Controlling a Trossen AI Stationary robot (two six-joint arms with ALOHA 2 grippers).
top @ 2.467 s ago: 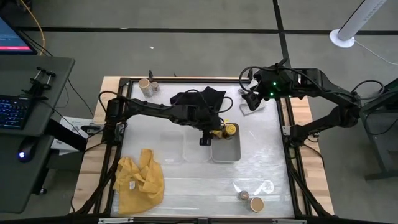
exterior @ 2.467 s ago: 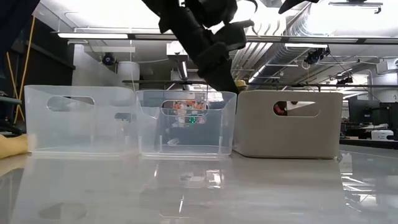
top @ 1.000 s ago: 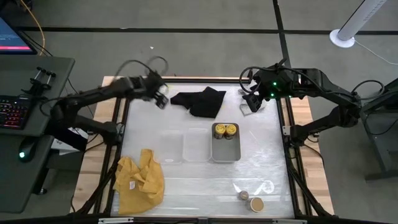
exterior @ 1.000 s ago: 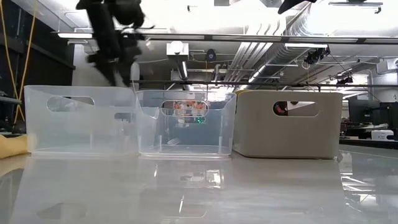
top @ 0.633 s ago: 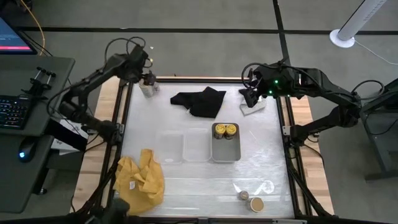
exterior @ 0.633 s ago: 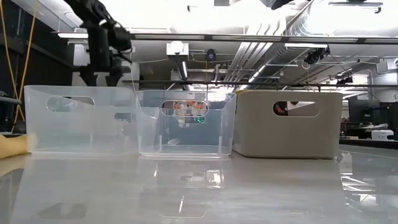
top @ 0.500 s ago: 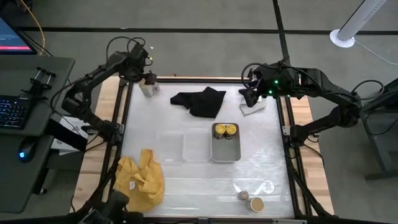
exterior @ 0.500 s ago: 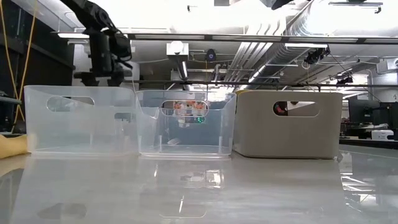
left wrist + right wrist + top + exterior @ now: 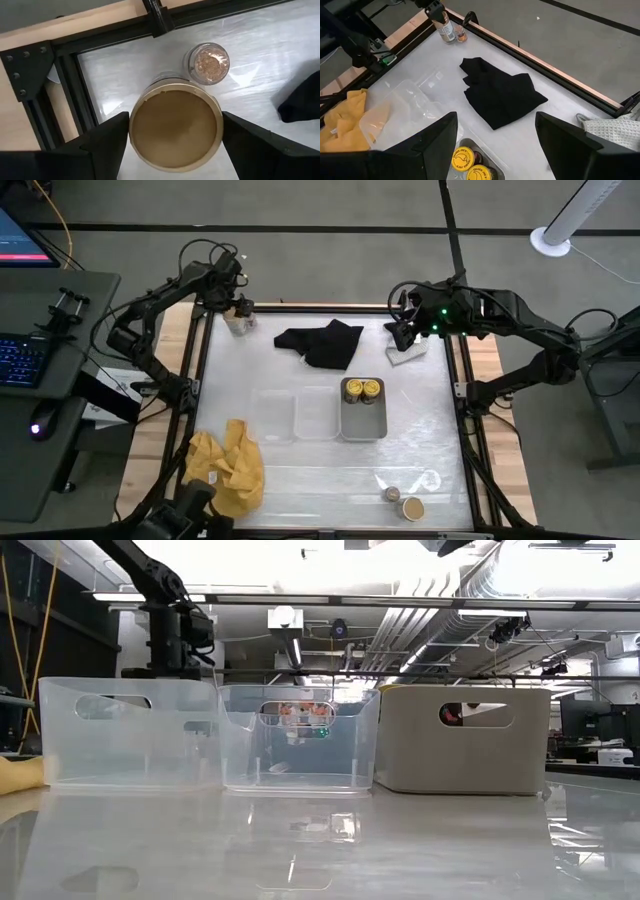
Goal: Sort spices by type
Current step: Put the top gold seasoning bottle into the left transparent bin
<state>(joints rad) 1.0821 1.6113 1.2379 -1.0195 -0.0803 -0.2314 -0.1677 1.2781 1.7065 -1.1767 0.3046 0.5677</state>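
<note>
Already the two yellow-topped jars point(image 9: 361, 389) sit together in the grey tray point(image 9: 362, 423) mid-tabletop, while a tan-topped jar point(image 9: 412, 508) and a tiny brownish jar point(image 9: 391, 494) wait near the front edge. Farther back, the left gripper point(image 9: 172, 131) has swung away from that tray to the far left corner, jaws spread wide around the second tan-topped jar point(image 9: 176, 127) beside a small brownish jar point(image 9: 206, 63): likely the next pick. At the far right corner the right gripper point(image 9: 496, 131) idles, jaws apart.
</note>
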